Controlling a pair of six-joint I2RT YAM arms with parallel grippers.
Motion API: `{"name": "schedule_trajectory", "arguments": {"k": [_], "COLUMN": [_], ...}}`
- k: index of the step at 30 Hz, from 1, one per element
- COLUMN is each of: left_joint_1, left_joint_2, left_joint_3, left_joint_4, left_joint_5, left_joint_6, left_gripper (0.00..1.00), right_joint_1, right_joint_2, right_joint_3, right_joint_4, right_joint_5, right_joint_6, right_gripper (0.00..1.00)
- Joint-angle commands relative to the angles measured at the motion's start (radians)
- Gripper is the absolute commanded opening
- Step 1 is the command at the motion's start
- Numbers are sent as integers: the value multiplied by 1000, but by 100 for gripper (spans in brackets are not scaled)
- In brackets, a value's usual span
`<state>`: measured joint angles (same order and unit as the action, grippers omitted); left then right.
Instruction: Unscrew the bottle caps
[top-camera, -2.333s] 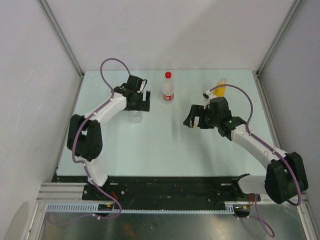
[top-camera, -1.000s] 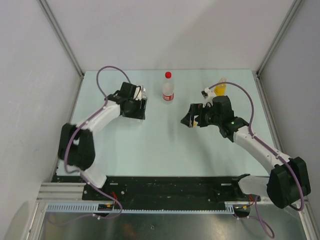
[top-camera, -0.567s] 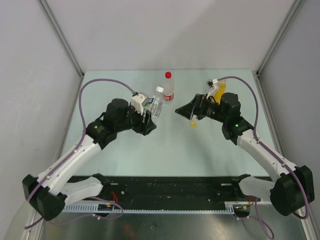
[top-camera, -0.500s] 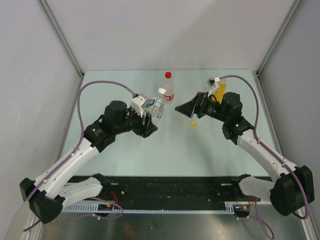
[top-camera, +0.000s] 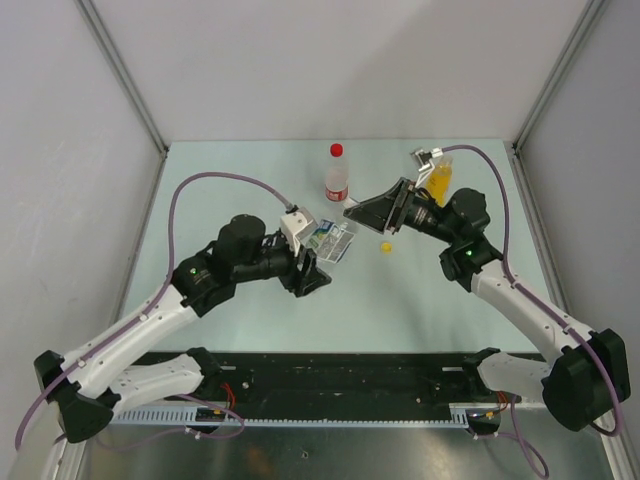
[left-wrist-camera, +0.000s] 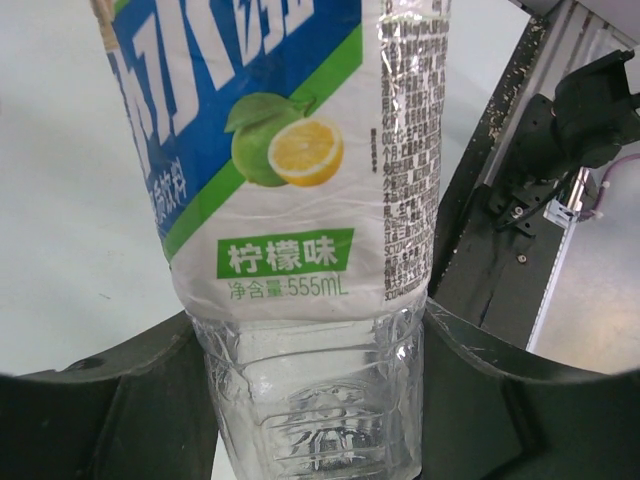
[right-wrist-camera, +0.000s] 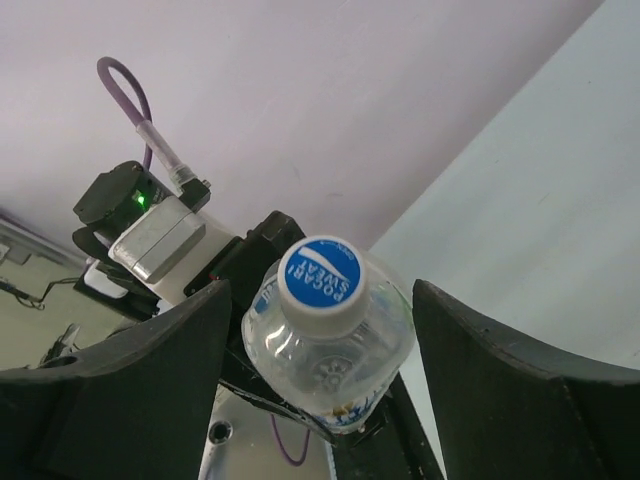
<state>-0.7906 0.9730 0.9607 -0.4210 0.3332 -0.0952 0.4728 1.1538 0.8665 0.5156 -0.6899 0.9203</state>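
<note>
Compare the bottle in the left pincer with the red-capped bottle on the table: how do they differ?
The blue-label bottle is held tilted in the left pincer; the red-capped bottle stands upright on the table. The first's label is blue, white and green; the second's is red and white. The first's cap is blue and white; the second's, red. Both are clear plastic, caps on.

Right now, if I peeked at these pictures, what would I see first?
The left gripper holds a clear bottle with a blue-white label, tipped toward the right gripper, which is open on either side of its blue-topped cap. A tiny yellow cap lies loose on the table nearby, and a red-capped bottle stands at the back.
</note>
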Motion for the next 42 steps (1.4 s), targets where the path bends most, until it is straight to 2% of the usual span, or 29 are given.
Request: {"name": "schedule_trajectory", "arguments": {"k": [1, 3, 4, 9, 11, 16, 20, 26, 34, 42], "left_joint_1": [-32, -42, -47, -61, -62, -61, -61, -59, -59, -58], "left_joint_2": [5, 11, 14, 16, 3, -37, -63, -78, 20, 97], "left_joint_3": [15, 18, 20, 19, 19, 36, 80, 148, 240, 214], "left_joint_4": [46, 46, 46, 46, 45, 45, 46, 50, 51, 50], "left_joint_5": [6, 5, 1, -60, -116, -179, -161, -136, -69, -83], "left_joint_6": [29, 30, 31, 21, 7, -22, -43, -45, -13, 7], "left_gripper": [50, 50, 50, 51, 55, 84, 97, 99, 100, 99], "right_joint_1": [28, 36, 40, 51, 50, 49, 49, 48, 47, 30], "right_joint_2": [12, 17, 19, 25, 17, -23, -66, -109, -145, -175], "right_joint_3": [58, 62, 65, 74, 78, 89, 100, 112, 114, 115], "right_joint_4": [37, 37, 37, 31, 20, -41, -91, -151, -185, -200], "right_joint_5": [-4, -7, -8, -22, -20, 39, 134, 210, 216, 231], "right_joint_6": [9, 9, 8, 4, -8, -72, -111, -154, -178, -190], "right_gripper": [74, 66, 59, 8, 2, 0, 0, 0, 0, 0]}}
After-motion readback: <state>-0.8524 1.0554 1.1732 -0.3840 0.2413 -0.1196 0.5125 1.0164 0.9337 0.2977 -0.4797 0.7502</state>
